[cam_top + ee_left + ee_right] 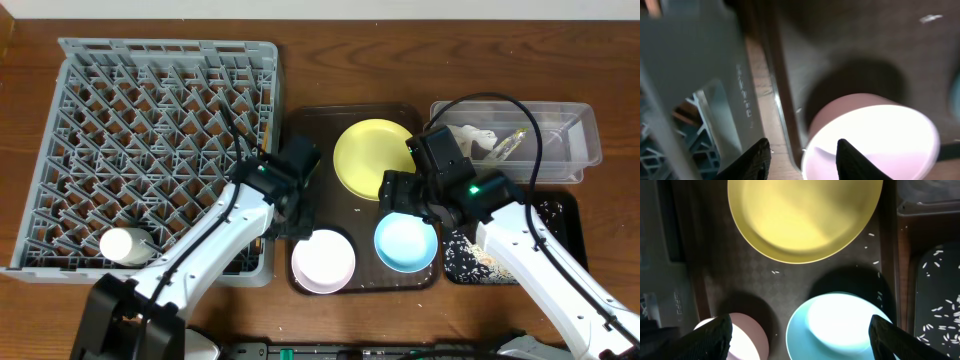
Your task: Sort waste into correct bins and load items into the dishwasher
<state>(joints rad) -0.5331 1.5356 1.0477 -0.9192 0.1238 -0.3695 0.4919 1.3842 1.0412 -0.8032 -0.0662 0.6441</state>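
White bowl (875,140) on brown tray (850,45)

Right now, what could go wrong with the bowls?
The left gripper is open right at the white bowl's rim, beside the brown tray's edge. It might catch the tray or tip the bowl. The right gripper is open wide over the blue bowl, close to the yellow plate and the white bowl, so a finger could bump one. Loose rice crumbs on the tray might scatter if anything slides.
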